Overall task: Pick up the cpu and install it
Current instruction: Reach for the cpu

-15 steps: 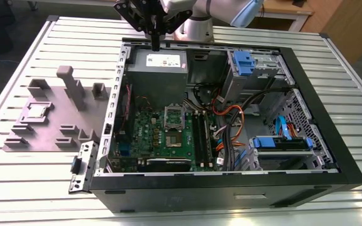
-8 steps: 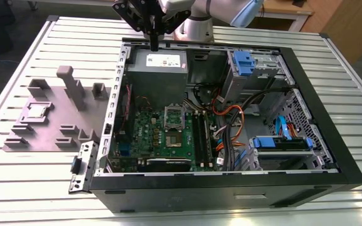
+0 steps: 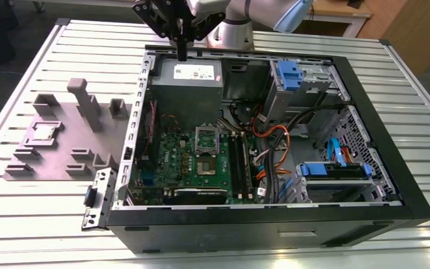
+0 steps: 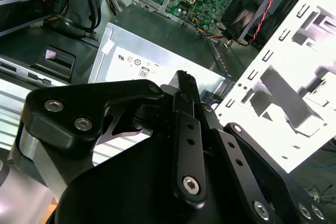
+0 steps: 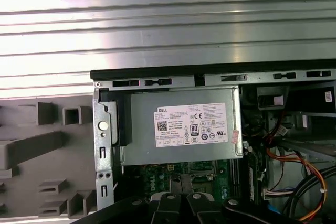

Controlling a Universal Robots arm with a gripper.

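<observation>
Exterior view crops the arm (image 3: 234, 25) above closed, empty jaws; cpu (image 3: 45, 131) lies well apart on the grey tray (image 3: 51, 163)

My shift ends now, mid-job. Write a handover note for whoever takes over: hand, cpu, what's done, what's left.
Hand: shut, empty, hovering above the grey box in the case.
Cpu: lying in the grey tray outside the case, on the exterior view's left, apart from the hand.
Socket on the board: appears to hold no cpu.
Done: nothing yet.
Left: the pick-up and the install.
</observation>
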